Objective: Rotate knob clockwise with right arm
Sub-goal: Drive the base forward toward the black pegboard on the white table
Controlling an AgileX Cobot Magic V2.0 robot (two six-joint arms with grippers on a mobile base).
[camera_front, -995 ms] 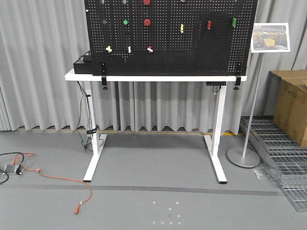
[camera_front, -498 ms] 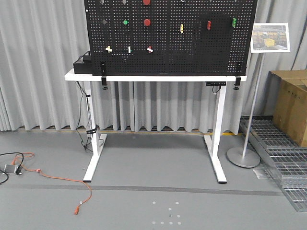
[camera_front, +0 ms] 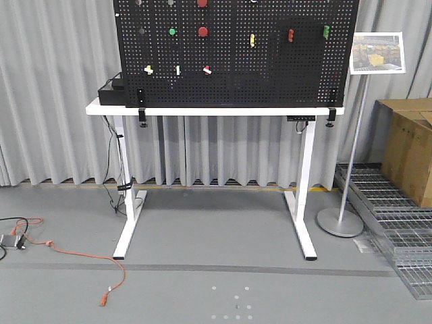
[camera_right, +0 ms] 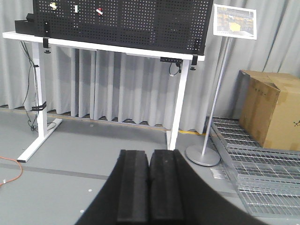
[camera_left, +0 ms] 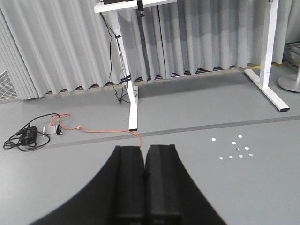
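**A:** What is the board made of?

**B:** It's a flat black pegboard [camera_front: 236, 74], holed all over, standing upright on a white bench [camera_front: 216, 110] with thin white legs. A grey pleated curtain [camera_front: 54, 101] hangs behind. The floor [camera_front: 216, 236] is smooth and grey, with an orange cable [camera_front: 88, 258] snaking over it. A brown cardboard box [camera_front: 408, 148] sits at the right.

**A:** And the knob?

**B:** The knob [camera_front: 140, 31] is a small dark round thing high on the board's left part, just left of the round green button [camera_front: 173, 31]. A flat red button [camera_front: 202, 31] is further right on the same row. The knob is too small for me to make out its pointer.

**A:** Is anything different from half a second ago?

**B:** In the front view the whole scene has slid a little to the left, and the bench looks a touch bigger. The pieces on the board keep their places relative to each other.

**A:** How do the arms sit?

**B:** Low, and well apart from the board. The right claw [camera_right: 150, 154] points ahead toward the bench. Its two blocky black fingers are pressed flat together with nothing between them. The left claw [camera_left: 145, 152] tilts down at the floor, facing the bench leg where the cables run. Its fingers are likewise pressed together and empty.
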